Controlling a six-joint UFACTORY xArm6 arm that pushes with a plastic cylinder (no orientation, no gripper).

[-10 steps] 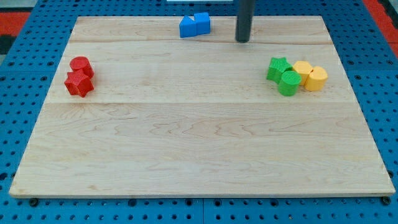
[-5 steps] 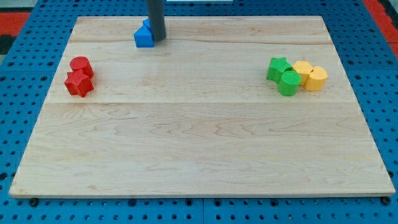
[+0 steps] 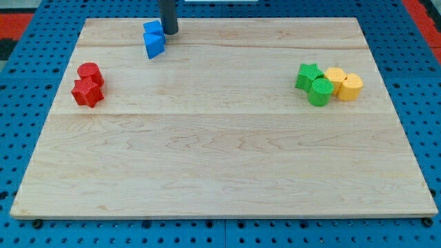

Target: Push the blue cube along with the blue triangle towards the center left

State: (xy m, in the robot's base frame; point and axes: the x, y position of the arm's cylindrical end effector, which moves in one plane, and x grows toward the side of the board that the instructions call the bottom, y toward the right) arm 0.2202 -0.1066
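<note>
The blue cube [image 3: 153, 29] and the blue triangle [image 3: 155, 45] sit touching near the top edge of the wooden board [image 3: 220, 151], left of its middle. The cube is above the triangle in the view. My tip [image 3: 169, 32] is just to the right of the blue cube, at or very near its right side. The rod rises out of the view's top.
A red cylinder [image 3: 89, 72] and a red star [image 3: 87, 91] sit together at the centre left. A green star [image 3: 308, 74], a green cylinder [image 3: 320, 91] and two yellow blocks [image 3: 343, 83] cluster at the right.
My tip swept from the top right of the blue pair leftward, pushing both blue blocks to the left along the top edge. The pair has turned so the cube is now above the triangle.
</note>
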